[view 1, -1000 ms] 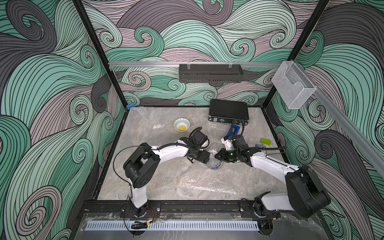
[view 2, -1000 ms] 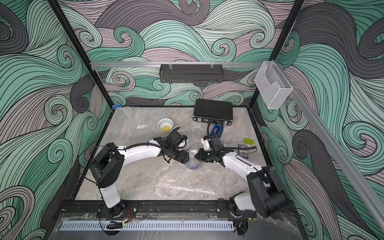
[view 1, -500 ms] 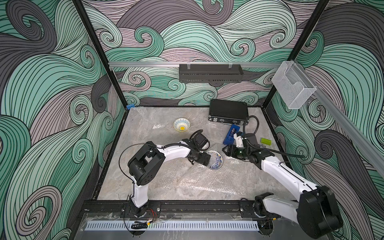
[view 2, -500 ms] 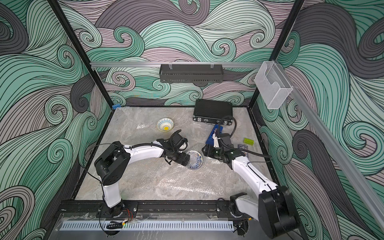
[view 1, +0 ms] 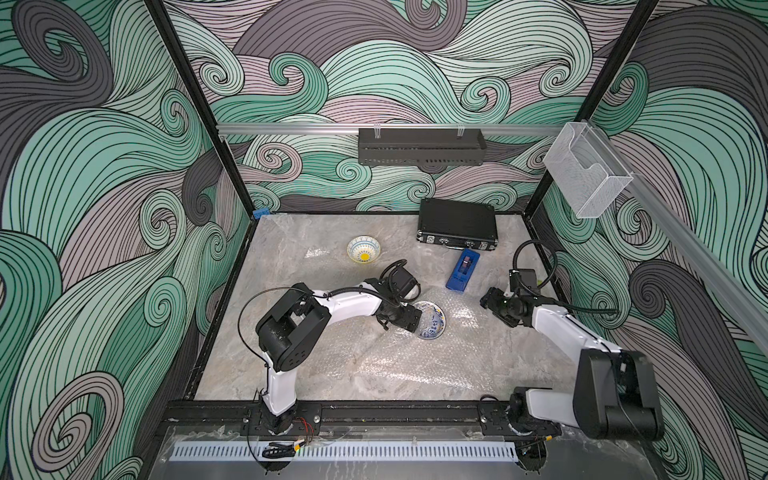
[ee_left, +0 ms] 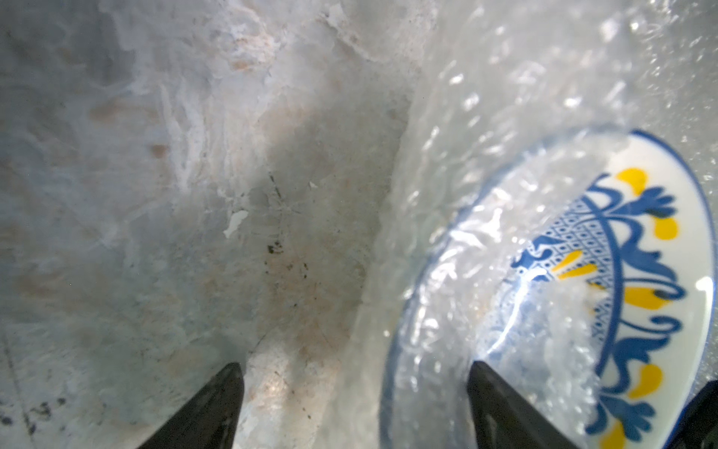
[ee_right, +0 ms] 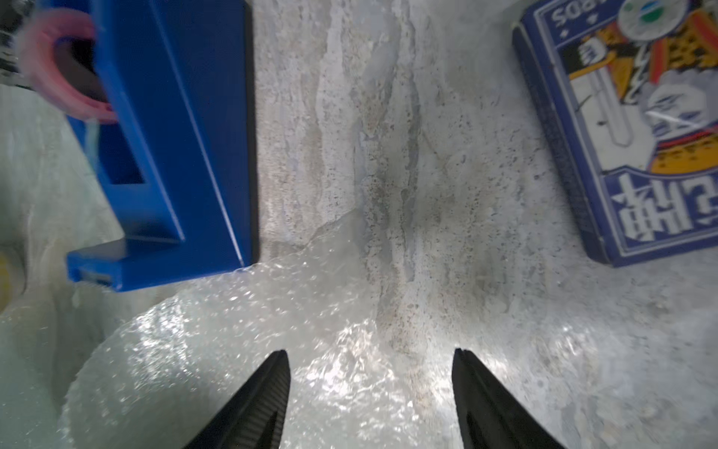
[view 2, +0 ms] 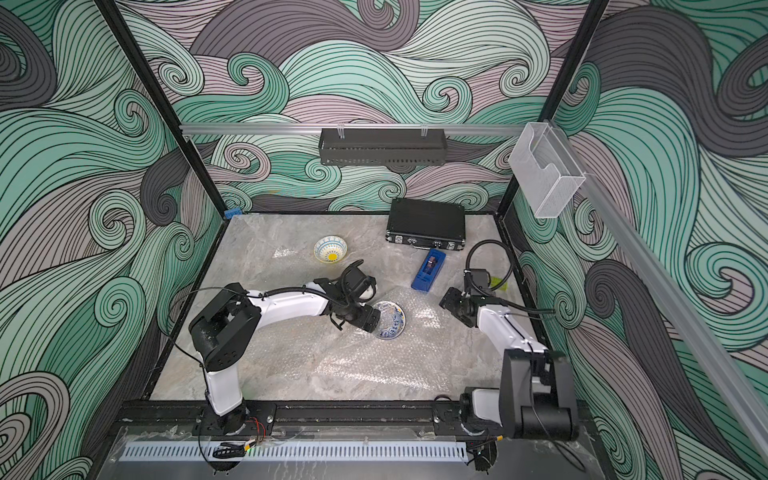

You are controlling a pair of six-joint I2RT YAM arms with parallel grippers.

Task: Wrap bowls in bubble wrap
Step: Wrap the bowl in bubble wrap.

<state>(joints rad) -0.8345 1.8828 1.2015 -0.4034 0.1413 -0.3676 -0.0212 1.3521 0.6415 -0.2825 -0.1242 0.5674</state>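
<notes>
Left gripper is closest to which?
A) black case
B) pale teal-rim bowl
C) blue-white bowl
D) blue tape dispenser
C: in the left wrist view the left gripper has its jaws open astride the rim of the blue-white bowl, which is partly covered by bubble wrap.

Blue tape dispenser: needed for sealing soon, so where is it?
In both top views the blue tape dispenser lies right of centre, just in front of the black case, its near end at the bubble wrap's far edge.
</notes>
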